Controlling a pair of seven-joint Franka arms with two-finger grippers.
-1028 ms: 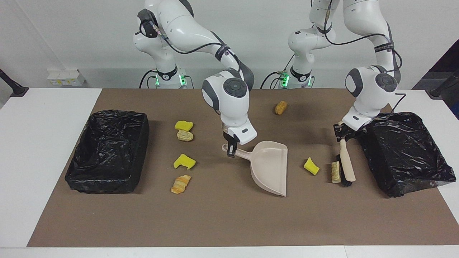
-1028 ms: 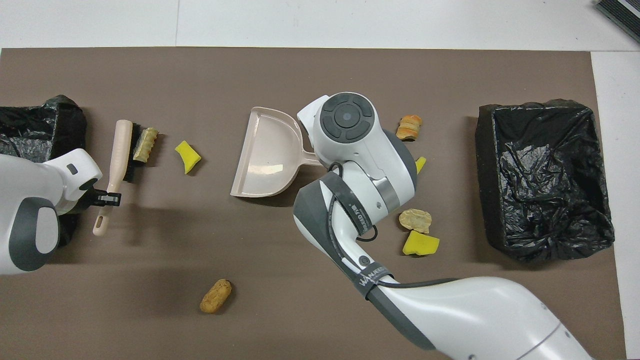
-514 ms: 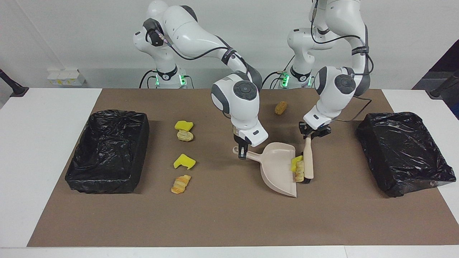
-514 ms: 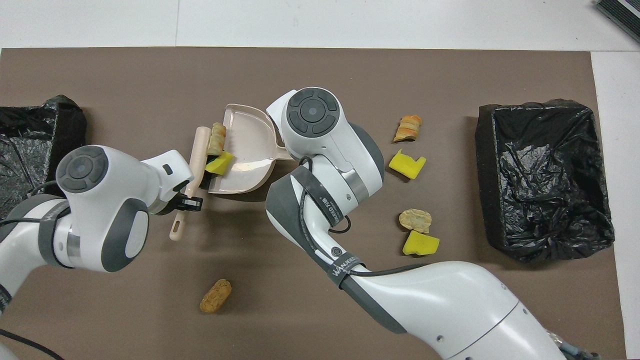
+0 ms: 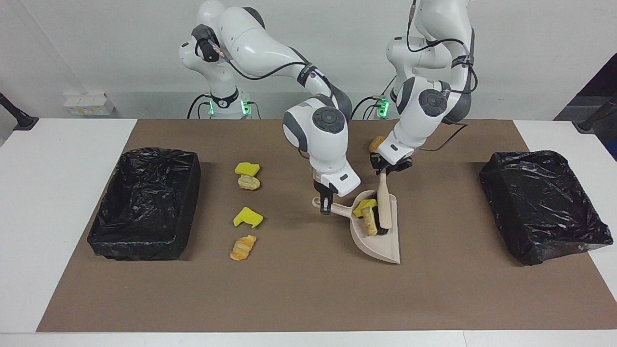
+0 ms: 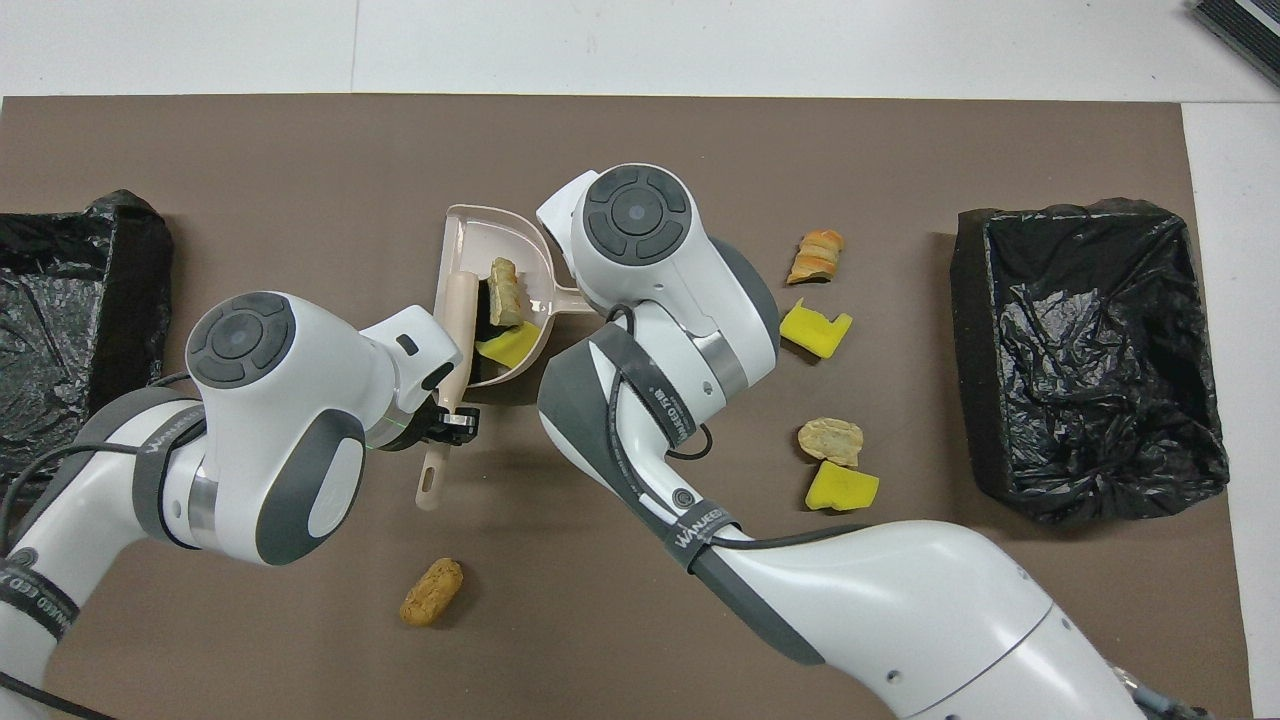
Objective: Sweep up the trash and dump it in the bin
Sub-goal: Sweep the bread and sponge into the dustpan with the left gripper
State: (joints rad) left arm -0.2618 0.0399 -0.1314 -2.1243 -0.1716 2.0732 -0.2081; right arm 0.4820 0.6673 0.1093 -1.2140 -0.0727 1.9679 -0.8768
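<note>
Right gripper [image 5: 327,205] is clamped on the handle of the beige dustpan [image 5: 381,243], holding that end up off the brown mat [image 5: 299,289] mid-table. Left gripper [image 5: 385,169] grips the hand brush [image 5: 384,202], its bristles inside the pan beside one yellow sponge scrap [image 5: 362,206] and one bread lump [image 5: 370,223]. Four more scraps [image 5: 248,217] lie toward the right arm's bin [image 5: 144,202]; another lump [image 6: 432,592] sits nearer the robots.

Brush [image 6: 458,320] and scraps [image 6: 503,292] in dustpan [image 6: 500,225], seemingly.
</note>
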